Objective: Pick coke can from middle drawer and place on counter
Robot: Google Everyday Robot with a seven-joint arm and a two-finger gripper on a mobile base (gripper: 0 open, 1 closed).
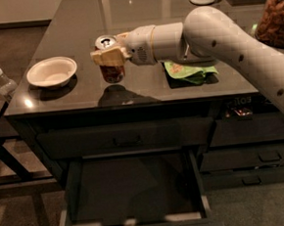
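The coke can [112, 70], red with a silver top, is upright over the dark glossy counter [76, 22], near its front middle. Its base is at or just above the surface; I cannot tell if it touches. My gripper [110, 47] reaches in from the right on the white arm and is shut on the coke can, one tan finger [105, 56] across its front. The middle drawer [136, 223] is pulled open below the counter, and its dark bottom holds nothing.
A white bowl [52, 72] sits on the counter left of the can. A green bag [190, 71] lies under the arm to the right. A jar of nuts [274, 18] stands far right. A clear bottle [4, 82] is off the counter's left edge.
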